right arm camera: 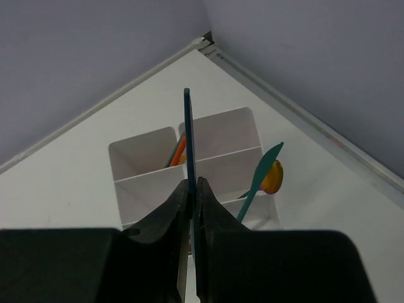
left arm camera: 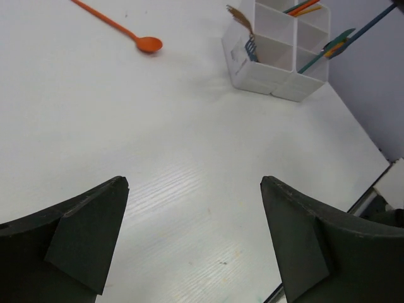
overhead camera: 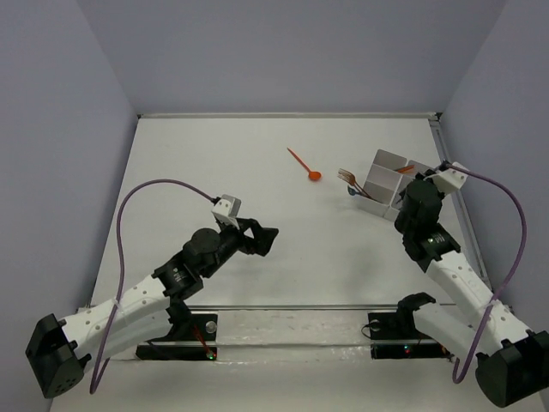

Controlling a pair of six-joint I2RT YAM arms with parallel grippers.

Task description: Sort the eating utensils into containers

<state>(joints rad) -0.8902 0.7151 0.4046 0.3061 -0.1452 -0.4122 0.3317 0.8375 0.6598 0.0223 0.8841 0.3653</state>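
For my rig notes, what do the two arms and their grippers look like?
The left arm and right arm have white links and black joints. Each trails a purple cable and has a white camera block at the wrist. The left gripper and right gripper have black, wedge-shaped fingers.

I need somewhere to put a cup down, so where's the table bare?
Bare: left half of the table, from wall to orange spoon, and the middle between left claw and tray. Crowded: far right corner, right claw at the tray.
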